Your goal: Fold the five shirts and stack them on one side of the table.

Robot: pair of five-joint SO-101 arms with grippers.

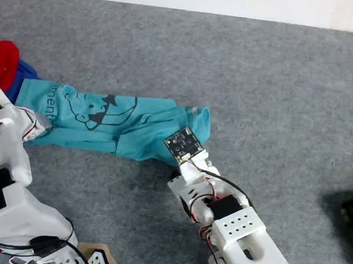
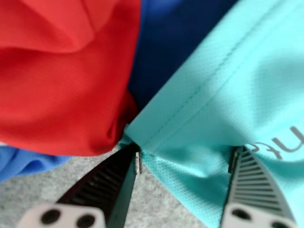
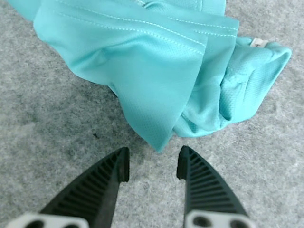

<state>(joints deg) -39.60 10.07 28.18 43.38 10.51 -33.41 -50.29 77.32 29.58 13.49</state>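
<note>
A teal shirt (image 1: 103, 122) between two arms.
High view: it lies on the grey worktop (image 1: 262, 71). Left wrist view: left claw (image 2: 185, 164) spread astride its hem, beside a red shirt (image 2: 61, 71). Right wrist view: right claw (image 3: 152, 164) spread, just short of its bunched end.

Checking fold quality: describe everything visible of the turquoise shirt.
The turquoise shirt, mesh knit with stitched hems and dark print, lies crumpled on the grey table. One end, beside the red shirt and blue shirt, sits between the open jaws of the left gripper; the right gripper is open beside the other.
</note>
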